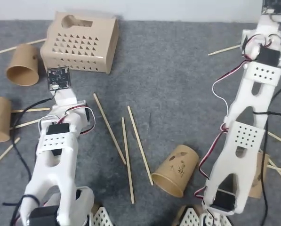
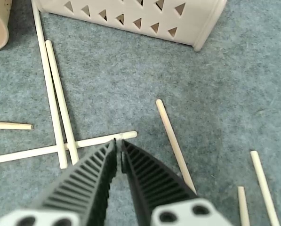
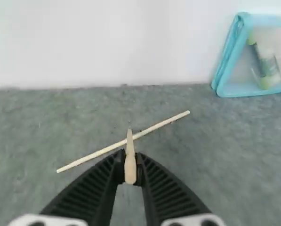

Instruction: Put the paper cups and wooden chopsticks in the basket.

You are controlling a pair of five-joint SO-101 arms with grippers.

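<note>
Chopstick (image 3: pixel 129 143) in R claw (image 3: pixel 129 165)

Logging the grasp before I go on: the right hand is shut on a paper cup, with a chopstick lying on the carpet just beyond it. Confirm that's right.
Wrong on one point. The right hand is shut on a wooden chopstick, not a paper cup, as the right wrist view shows. The other chopstick does lie on the carpet just beyond it.

Left arm (image 1: pixel 55 165), right arm (image 1: pixel 246 136) — white shells, blk servos, red/wht wires.
</note>
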